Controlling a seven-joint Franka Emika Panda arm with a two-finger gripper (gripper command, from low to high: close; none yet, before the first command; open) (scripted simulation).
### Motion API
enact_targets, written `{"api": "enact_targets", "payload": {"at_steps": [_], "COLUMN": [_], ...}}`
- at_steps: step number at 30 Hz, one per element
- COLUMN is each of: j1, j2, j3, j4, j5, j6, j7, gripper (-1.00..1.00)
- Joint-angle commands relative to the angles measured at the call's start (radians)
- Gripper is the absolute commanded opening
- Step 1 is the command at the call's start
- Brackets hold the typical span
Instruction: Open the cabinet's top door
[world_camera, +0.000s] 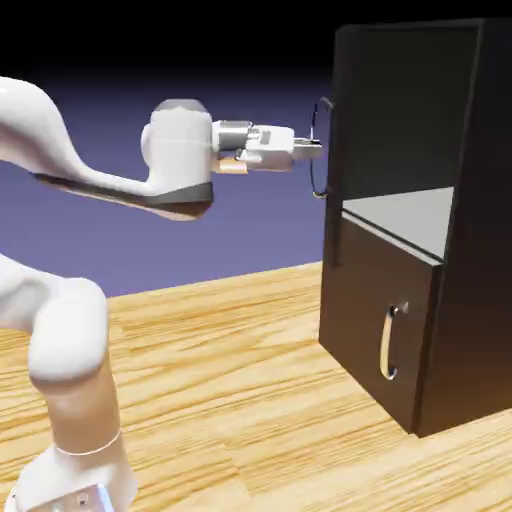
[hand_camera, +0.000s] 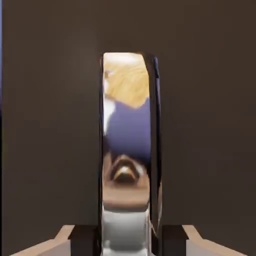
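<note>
I'm working in a rendered test scene, not a real room: a bare wooden table, a flat blue-violet backdrop with no walls or furnishings, one dark cabinet, and my white arm.

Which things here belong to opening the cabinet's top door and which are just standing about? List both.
Part of the job:
- cabinet
- top door, swung out edge-on
- its long silver handle, with the gripper shut on it, fingers on either side

Just there:
- bottom door, closed
- its short handle
- wooden table
</note>
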Motion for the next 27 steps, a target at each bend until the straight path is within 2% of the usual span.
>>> {"api": "enact_targets", "payload": {"at_steps": [1,7,13,20,27], "j1": [0.007,0.058,0.073,-0.005,-0.203], "j2": [-0.016,-0.085,-0.088,-0.033,0.028], "j3": [0.020,0.170,0.353,0.587,0.836], "j4": [-0.009,-0.028,0.031,0.191,0.432], "j5": [0.045,0.302,0.508,0.694,0.831], "j6": [-0.030,-0.267,-0.528,-0.832,-1.122], "j7": [-0.024,-0.139,-0.188,-0.207,-0.221], "gripper": [-1.00,-1.00,-1.00,-1.00,-1.00]}}
